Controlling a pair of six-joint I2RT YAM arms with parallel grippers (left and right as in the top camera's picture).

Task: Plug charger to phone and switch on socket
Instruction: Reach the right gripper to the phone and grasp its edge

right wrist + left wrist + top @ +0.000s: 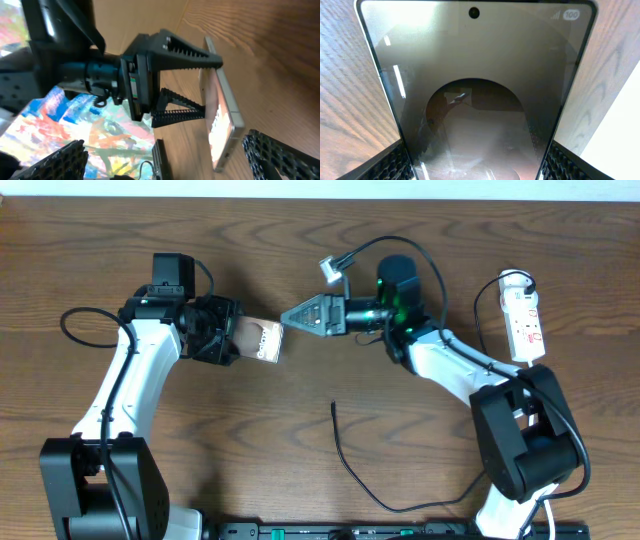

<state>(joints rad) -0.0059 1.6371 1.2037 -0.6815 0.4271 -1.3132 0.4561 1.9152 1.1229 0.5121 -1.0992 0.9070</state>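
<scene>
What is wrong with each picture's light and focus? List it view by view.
Overhead: even light, soft shadows, sharp throughout. Left wrist: the phone fills the frame, its glass washed by glare at the top and full of reflections. Right wrist: the phone's face glares partly white; the near fingers are dark and soft.

the phone (266,340) sits between the fingers of the left gripper (243,337), left of the middle of the table (300,240), with the right gripper (290,315) just to its right. the socket (524,318) lies far right, well apart from the phone. the charger (349,469) lies nearer the arms' bases, between them.
</scene>
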